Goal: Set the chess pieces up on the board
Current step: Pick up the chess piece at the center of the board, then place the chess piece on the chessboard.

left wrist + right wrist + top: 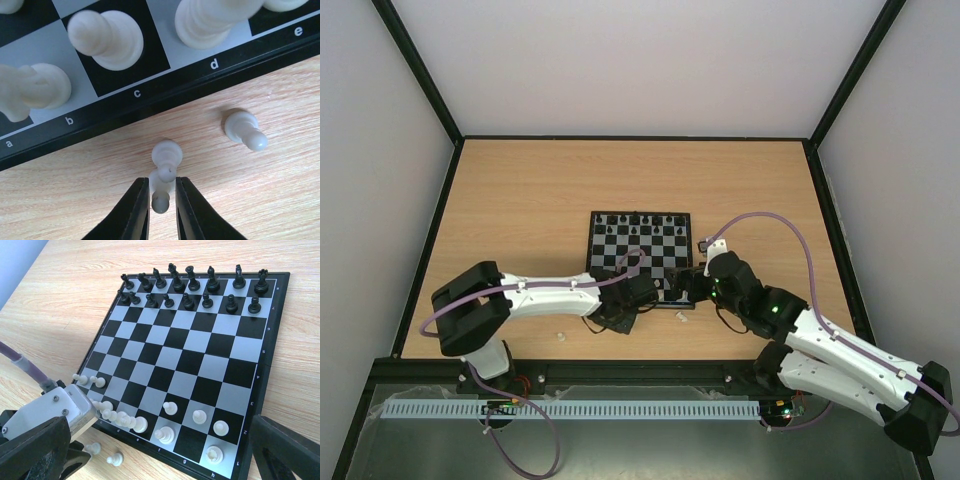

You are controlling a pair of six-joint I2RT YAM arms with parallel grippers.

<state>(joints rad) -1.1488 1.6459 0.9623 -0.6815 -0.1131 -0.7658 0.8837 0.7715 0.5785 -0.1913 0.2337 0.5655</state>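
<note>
Lab rig: black-framed white enclosure (420, 72) around wooden table (520, 200).

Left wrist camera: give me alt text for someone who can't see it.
The left gripper's open fingers are around a white pawn standing on the wooden table just off the board. A second white pawn stands loose to its right; white pieces stand on the squares above letters a to e.

Soft overhead light leaves faint shadows on the desk (520, 200); near the left wrist lens the white chess pieces (210, 20) blur, while the pawn (166, 155) between the left end effector's fingers stays sharp.
</note>
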